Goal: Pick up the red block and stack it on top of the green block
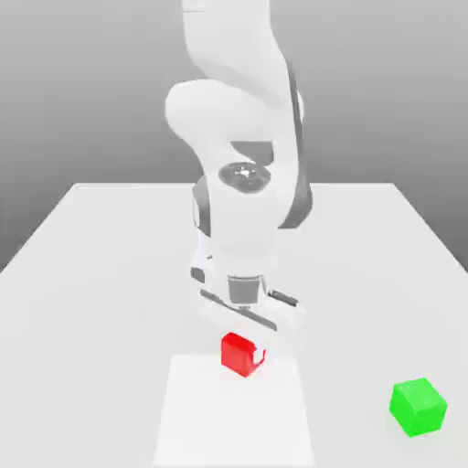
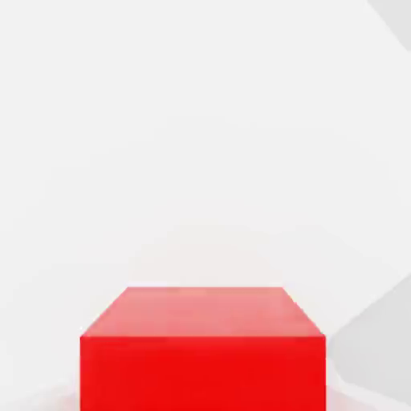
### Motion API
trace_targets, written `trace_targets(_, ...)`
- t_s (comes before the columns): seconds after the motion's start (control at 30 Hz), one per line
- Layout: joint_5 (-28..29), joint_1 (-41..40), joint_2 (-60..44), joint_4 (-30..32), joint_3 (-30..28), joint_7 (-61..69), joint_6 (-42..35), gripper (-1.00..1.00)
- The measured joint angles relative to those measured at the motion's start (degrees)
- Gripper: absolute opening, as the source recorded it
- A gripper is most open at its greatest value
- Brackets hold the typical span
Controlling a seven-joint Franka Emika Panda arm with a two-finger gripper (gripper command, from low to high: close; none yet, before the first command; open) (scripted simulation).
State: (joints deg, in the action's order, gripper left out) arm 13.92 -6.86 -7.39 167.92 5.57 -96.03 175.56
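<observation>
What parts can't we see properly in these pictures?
- Exterior view: the far side of the red block is hidden by the gripper, so the grip cannot be confirmed.
- Hand view: the red block's lower part is cut off by the picture's edge.
- Exterior view: the green block's far faces are turned away.

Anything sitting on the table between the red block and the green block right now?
No. In the exterior view the stretch of table from the red block to the green block is bare.

text: none legible | labels: none | signs: none
</observation>
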Motion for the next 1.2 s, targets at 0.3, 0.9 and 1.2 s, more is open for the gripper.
trace_targets(0.3,-11.4,0.2,9.0,1.1,3.3,7.9,-7.8,-1.00)
trace_targets(0.9,-16.4,17.8,4.8,-18.5,8.7,45.2,-23.8,-1.00)
trace_targets(1.2,-4.5,23.3,-9.5,-28.6,8.0,52.3,-20.0,1.00)
